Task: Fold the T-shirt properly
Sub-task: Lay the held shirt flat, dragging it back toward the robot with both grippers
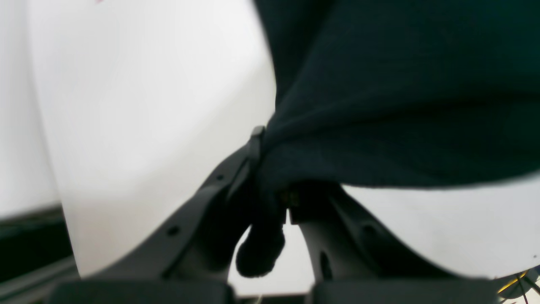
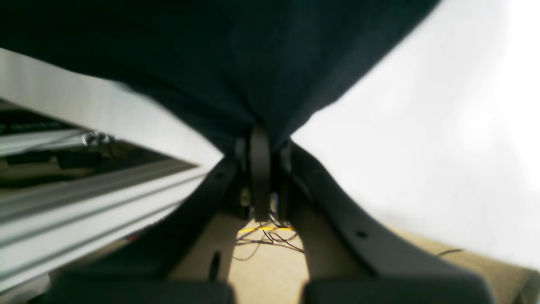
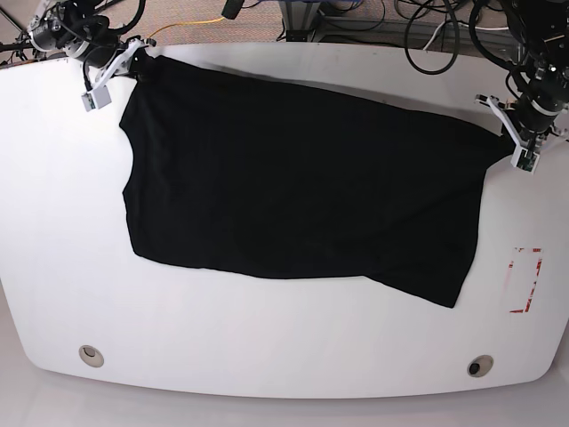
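The T-shirt (image 3: pixel 293 196) is spread over the middle of the white desk (image 3: pixel 267 338), stretched between the far-left corner and the right edge, with its lower hem lying toward the near side. The right end effector (image 3: pixel 133 55) is seen at the far left of the base view, clenched on a pinch of the black fabric at that corner of the shirt. In the right wrist view the cloth (image 2: pixel 236 71) is gathered into the closed jaws, and a dark strap-like strip hangs down between them; what it is cannot be told through the blur. The left end effector (image 3: pixel 514 135) is placed at the right edge of the desk, likewise clamped on the shirt's edge. In the left wrist view a bunched fold of cloth (image 1: pixel 261 249) is seen protruding below the closed jaws. A red-outlined rectangle (image 3: pixel 525 281) is marked on the desk near the right edge, just beside the shirt's near-right corner.
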Controlling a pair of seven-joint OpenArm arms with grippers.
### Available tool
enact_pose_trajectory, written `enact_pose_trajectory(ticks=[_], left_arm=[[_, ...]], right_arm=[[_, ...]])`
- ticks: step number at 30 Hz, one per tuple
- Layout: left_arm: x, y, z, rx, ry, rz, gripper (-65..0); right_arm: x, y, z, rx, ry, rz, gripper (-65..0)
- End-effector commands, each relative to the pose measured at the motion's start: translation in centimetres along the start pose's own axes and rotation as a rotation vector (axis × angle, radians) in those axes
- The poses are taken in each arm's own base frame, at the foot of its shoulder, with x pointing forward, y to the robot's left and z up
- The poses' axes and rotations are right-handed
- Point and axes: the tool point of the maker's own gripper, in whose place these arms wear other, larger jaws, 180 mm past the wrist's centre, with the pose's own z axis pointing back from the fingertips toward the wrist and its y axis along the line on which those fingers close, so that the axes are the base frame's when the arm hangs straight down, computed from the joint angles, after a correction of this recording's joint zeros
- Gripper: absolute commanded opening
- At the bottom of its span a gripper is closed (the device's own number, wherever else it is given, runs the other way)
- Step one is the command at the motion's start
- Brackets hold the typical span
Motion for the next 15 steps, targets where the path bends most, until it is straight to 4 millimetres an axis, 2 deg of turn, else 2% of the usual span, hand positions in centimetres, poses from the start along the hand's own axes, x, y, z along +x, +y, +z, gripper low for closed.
enact_pose_trajectory(ticks=[1,6,9,15], left_arm=[[0.4,-0.1,0.4,-0.012,-0.023,-0.022,-65.0],[0.4,-0.5,0.5,-0.023,-0.027,-0.025,-65.0],[0.9,-0.8,0.6,-0.02,-0.052,0.001,-65.0],[6.2,0.6,0.3,0.033,-0.234,0.054,-65.0]], right_arm=[[0.3,0.1,0.5,0.003,-0.018,0.011,-65.0],[0.7,0.2,0.5,0.003,-0.027,0.019,-65.0],[1.9,0.1,0.3,0.005,-0.052,0.034,-65.0],[6.6,-0.6,0.6,-0.012,-0.136,0.116,-65.0]])
